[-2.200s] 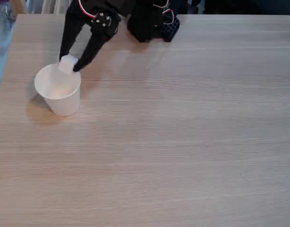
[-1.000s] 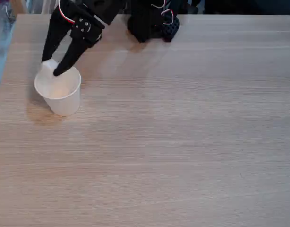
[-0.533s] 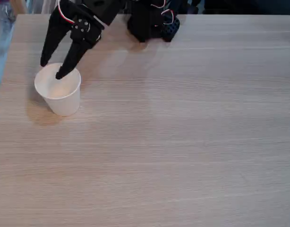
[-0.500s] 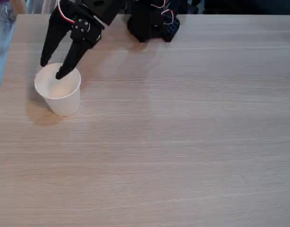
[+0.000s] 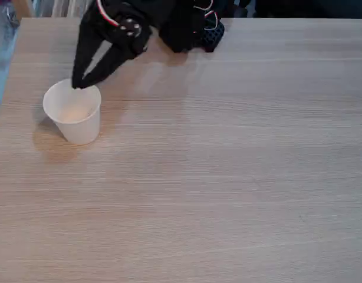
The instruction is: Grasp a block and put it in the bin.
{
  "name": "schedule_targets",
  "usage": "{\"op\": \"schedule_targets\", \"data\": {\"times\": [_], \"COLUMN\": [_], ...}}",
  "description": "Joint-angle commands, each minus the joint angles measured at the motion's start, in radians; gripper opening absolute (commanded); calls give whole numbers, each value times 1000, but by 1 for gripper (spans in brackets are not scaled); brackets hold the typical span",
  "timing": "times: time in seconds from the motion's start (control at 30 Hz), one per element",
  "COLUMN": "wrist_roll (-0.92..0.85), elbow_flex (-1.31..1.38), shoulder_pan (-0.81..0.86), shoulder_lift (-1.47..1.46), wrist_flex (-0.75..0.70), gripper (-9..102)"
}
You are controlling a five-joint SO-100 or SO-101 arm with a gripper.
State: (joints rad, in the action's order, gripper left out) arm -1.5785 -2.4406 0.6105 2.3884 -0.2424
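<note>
Cup rim and fingertips nearly coincide in the fixed view: the gripper (image 5: 78, 85) hangs at the far edge of the bin (image 5: 72, 112), a white paper cup standing upright near the left side of the wooden table (image 5: 228, 177). Its two dark fingers run down from the black arm (image 5: 125, 26) and meet at their tips, so they read as pressed together with nothing white between them. The block cannot be made out anywhere on the table; the cup's pale, washed-out interior may well hold it, but a white cube against white paper is too faint to confirm. Judged from this, the drop looks done and the step in hand is the retreat. Doing it well calls for lifting straight up before swinging toward the base at the table's far edge, since the fingertips sit right at the rim and a sideways pull could catch the light, unweighted cup and tip it, spilling whatever is inside. Keeping the fingers together during the lift gives the slimmest profile past the rim. Nothing else on the tabletop stands in the way.
</note>
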Motion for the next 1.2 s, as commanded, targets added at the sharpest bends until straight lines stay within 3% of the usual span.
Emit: {"op": "schedule_targets", "data": {"times": [0.0,0.3,0.67,0.83,1.17], "wrist_roll": [8,-28,-28,-43,-89], "elbow_flex": [17,-64,-259,-451,-661], "shoulder_pan": [-101,-373,-584,-617,-667], "shoulder_lift": [86,296,620,764,900], "wrist_flex": [-48,-356,-966,-1025,-992], "gripper": [0,0,0,0,0]}}
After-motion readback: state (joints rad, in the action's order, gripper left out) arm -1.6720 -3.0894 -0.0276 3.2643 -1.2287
